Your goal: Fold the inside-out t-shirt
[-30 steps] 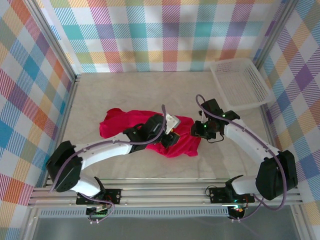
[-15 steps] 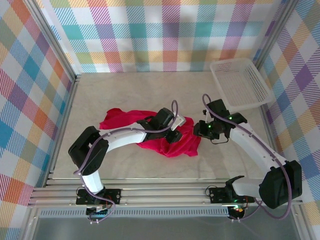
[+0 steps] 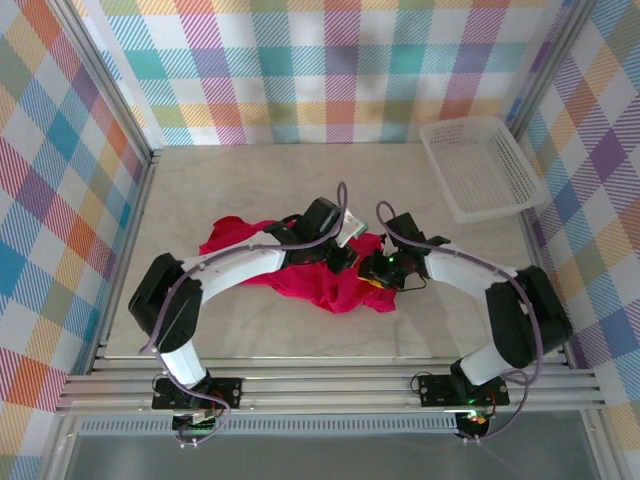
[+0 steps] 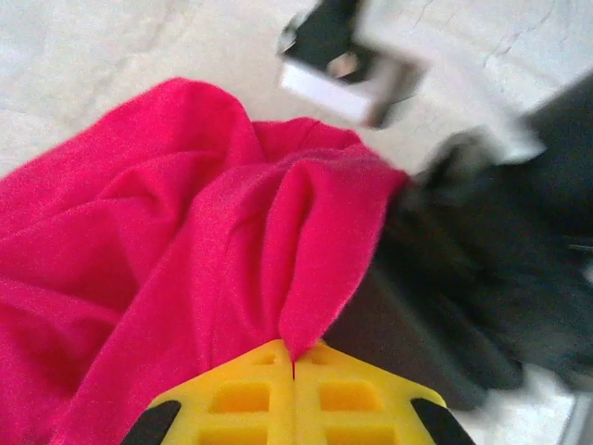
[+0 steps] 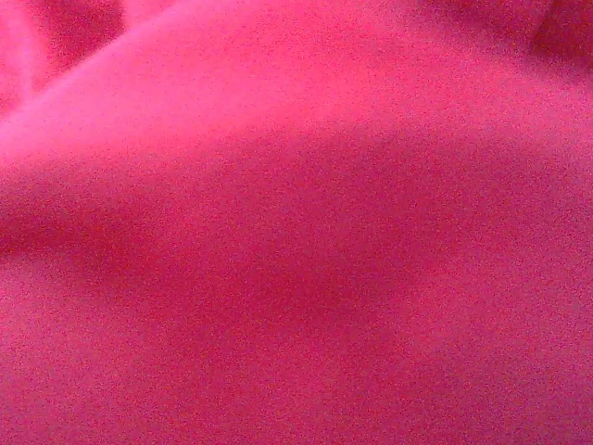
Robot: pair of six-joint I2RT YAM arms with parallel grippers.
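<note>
**One wide view from above, two close on the cloth**

The top camera sits above and behind the arms. It looks down and forward, far enough back to take in the whole table (image 3: 250, 190) and its checked walls (image 3: 330, 70). The left wrist camera looks out over the left gripper (image 4: 293, 360), close to the shirt (image 4: 139, 278). The right wrist camera is almost against the shirt. All three views share the shirt at mid-table.

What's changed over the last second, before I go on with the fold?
The left gripper has shut on a fold of the t-shirt. The right gripper moved left from beside the cloth onto its right edge. The crumpled heap and the basket stayed put.
</note>
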